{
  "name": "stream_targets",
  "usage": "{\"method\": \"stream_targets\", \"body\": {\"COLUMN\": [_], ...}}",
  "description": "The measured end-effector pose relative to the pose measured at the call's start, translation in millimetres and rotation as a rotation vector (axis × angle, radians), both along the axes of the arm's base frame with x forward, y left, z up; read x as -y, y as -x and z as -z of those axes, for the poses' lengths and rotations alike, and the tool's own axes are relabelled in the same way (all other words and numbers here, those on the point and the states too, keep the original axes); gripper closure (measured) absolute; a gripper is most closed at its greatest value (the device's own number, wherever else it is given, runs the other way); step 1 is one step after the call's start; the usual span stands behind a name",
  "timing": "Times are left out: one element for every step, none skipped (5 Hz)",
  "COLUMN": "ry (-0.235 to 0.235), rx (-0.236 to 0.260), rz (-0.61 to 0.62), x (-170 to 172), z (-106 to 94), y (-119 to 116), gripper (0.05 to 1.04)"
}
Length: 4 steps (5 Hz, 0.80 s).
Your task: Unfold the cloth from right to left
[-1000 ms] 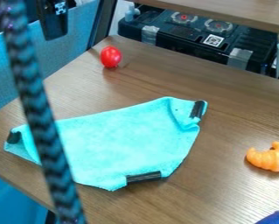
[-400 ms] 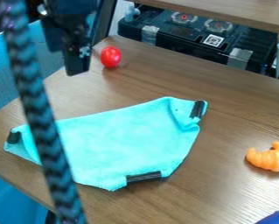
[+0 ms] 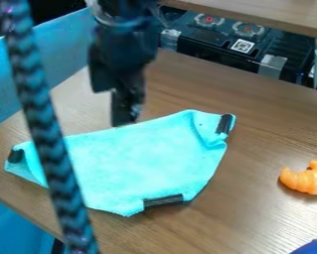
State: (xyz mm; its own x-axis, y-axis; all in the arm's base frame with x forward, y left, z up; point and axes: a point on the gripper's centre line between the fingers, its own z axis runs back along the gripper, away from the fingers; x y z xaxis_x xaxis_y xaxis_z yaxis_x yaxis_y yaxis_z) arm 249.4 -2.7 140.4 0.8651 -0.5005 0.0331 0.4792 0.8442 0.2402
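Observation:
The black gripper (image 3: 124, 106) hangs from the top of the camera view, over the back edge of the cloth; how its fingers stand cannot be made out. A turquoise cloth (image 3: 144, 158) lies on the table, left of centre. Black patches mark its left corner, its front edge and its upper right corner. Along the right side the fabric is creased and turned over near the upper right corner, and the left corner is also folded up.
An orange toy (image 3: 305, 177) lies on the wooden table (image 3: 267, 134) at the right. A blue object (image 3: 311, 247) shows at the bottom right. A patterned cord (image 3: 44, 134) crosses the left side in front of the cloth. Behind stands a black stove-like box (image 3: 227, 42).
From the upper left, the gripper has come down and to the right, up to the cloth's back edge. It now covers the spot where the red ball was seen. The cloth has not moved.

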Motion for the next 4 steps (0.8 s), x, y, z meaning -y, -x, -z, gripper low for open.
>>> {"method": "stream_targets", "body": {"ry": [-0.084, -0.121, -0.126, -0.155], "rx": [0.024, 0.066, 0.120, 0.205], "rz": [0.031, 0.003, -0.064, -0.112], "x": [14.6, 25.6, 28.0, 34.6], "z": [19.9, 39.8, 54.6, 62.1], "y": [10.2, 11.8, 7.2, 6.5], "gripper": [0.083, 0.083, 0.083, 0.083]}}
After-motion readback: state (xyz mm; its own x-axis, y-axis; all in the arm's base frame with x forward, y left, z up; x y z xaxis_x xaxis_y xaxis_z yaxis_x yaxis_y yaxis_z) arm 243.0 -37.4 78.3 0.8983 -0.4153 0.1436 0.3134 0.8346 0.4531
